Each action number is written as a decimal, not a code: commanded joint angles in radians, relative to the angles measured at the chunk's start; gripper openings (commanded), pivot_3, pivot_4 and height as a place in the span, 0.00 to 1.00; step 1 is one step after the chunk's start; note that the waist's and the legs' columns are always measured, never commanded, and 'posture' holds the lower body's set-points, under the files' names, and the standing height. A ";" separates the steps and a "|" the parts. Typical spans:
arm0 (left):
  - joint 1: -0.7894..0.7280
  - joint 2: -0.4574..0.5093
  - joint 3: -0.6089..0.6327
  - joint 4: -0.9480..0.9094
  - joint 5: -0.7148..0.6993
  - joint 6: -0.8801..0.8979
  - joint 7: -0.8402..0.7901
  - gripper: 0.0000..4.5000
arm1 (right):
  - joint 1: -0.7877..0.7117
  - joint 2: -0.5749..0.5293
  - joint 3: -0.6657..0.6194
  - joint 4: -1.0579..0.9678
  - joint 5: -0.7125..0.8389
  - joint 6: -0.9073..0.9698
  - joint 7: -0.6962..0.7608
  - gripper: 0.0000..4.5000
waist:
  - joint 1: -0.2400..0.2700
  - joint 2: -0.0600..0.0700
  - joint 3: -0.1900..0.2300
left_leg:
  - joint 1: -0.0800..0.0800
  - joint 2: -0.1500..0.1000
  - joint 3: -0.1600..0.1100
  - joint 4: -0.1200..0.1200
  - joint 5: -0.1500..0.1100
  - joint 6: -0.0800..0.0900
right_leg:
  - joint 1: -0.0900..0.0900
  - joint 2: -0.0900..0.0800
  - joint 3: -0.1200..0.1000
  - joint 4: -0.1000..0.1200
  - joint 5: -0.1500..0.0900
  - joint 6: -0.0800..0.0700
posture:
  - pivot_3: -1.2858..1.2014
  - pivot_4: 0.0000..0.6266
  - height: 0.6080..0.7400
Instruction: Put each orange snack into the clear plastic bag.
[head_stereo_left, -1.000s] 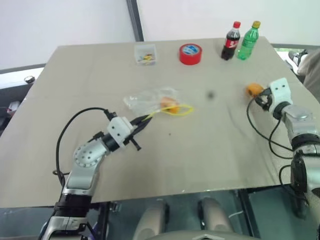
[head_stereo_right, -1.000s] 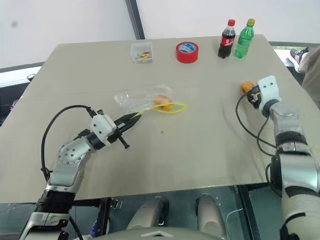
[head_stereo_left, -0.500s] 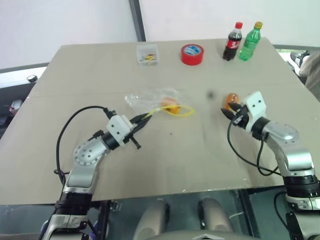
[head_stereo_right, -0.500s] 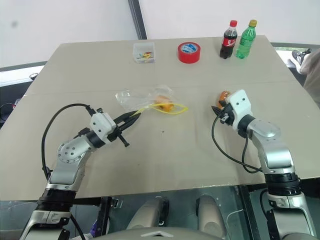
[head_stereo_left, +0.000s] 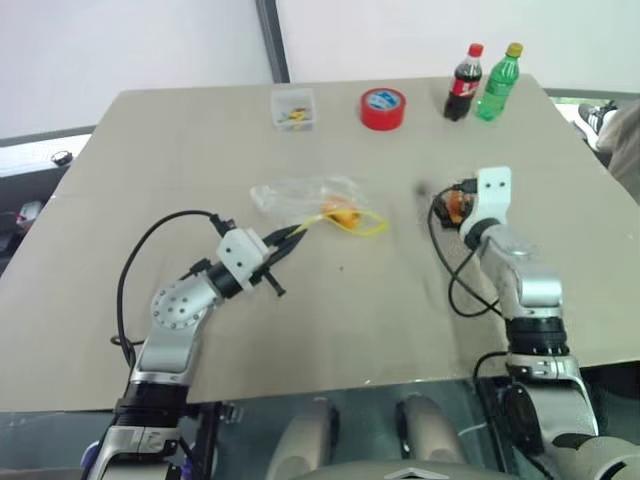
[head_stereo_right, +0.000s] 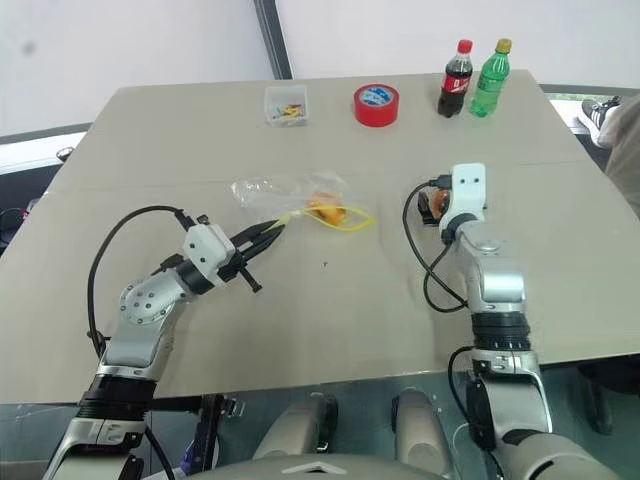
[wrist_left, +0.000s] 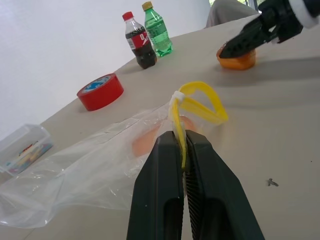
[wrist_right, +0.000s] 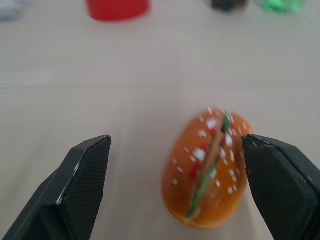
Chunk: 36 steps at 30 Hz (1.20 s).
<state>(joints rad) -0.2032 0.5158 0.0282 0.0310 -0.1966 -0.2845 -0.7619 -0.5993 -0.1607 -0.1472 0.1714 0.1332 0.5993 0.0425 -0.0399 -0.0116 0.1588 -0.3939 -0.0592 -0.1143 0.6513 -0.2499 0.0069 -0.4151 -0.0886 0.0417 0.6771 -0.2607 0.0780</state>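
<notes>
Left gripper (wrist_left: 182, 150) clamped on the yellow seal strip (wrist_left: 200, 102) of the clear plastic bag (wrist_left: 85, 167); right gripper (wrist_right: 177, 150) spread wide, empty, around a speckled orange snack (wrist_right: 207, 167) lying on the table (head_stereo_left: 330, 320).

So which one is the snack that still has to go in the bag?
Look at the right half of the tan table, in front of the two bottles. There the right gripper stands open around a small orange snack lying on the tabletop. It is burger-shaped with red and white specks, and it lies bare, while the other one sits inside the clear plastic bag.
</notes>
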 joint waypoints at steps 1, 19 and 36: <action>0.005 0.003 0.009 -0.036 0.000 -0.007 0.009 0.00 | -0.040 0.006 -0.033 0.066 -0.010 -0.055 -0.051 0.95 | -0.001 0.000 0.000 | 0.000 0.000 0.000 0.000 0.000 0.000 | 0.000 0.000 0.000 0.000 0.000 0.000 | 0.52 0.24 1.00; 0.002 -0.004 0.015 -0.063 -0.012 0.021 0.025 0.00 | 0.174 -0.200 0.174 -0.283 0.073 -0.172 0.425 0.08 | -0.001 0.000 0.000 | 0.000 0.001 0.000 -0.001 0.000 0.001 | 0.000 0.001 -0.001 -0.001 0.000 0.000 | 0.52 0.24 1.00; 0.096 0.049 0.019 -0.128 -0.053 0.001 -0.079 0.00 | 0.137 -0.192 0.415 -0.312 0.104 -0.131 0.635 0.08 | 0.001 0.000 0.000 | 0.004 0.002 0.000 -0.001 -0.001 0.001 | 0.004 0.002 -0.001 -0.001 0.000 0.000 | 0.52 0.24 1.00</action>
<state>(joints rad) -0.1121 0.5507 0.0300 -0.0531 -0.2261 -0.2614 -0.8256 -0.4485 -0.3593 0.2643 -0.1505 0.2528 0.5067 0.6772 -0.0392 -0.0120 0.1592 -0.3902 -0.0568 -0.1152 0.6507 -0.2504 0.0077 -0.4111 -0.0871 0.0404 0.6755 -0.2609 0.0781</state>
